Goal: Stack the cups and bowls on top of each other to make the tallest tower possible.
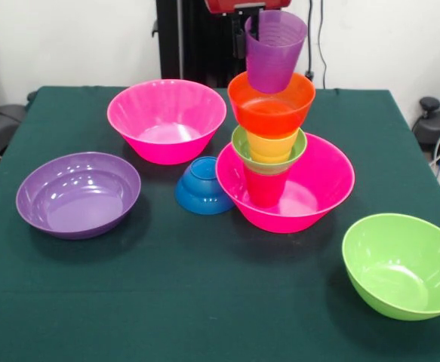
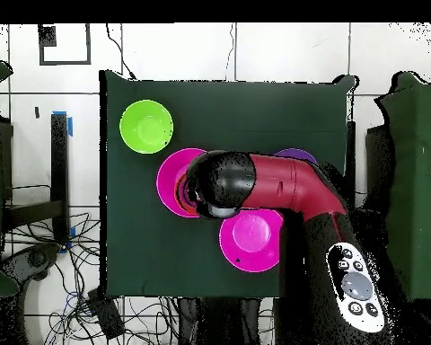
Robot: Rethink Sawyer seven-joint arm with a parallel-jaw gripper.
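A dark green tablecloth (image 1: 204,302) covers the table, with tangled cables (image 2: 48,269) on the white tiled floor (image 2: 282,54) beside it.

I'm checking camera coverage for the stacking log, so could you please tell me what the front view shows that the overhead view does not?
Only the front view shows the tower's layers: red cup, small green bowl, yellow-orange cup, orange bowl and purple cup, as well as the upside-down blue bowl beside the tower. Only the overhead view shows most of the arm above the tower. Both show the lime green bowl, both pink bowls and the purple bowl, half hidden from above.
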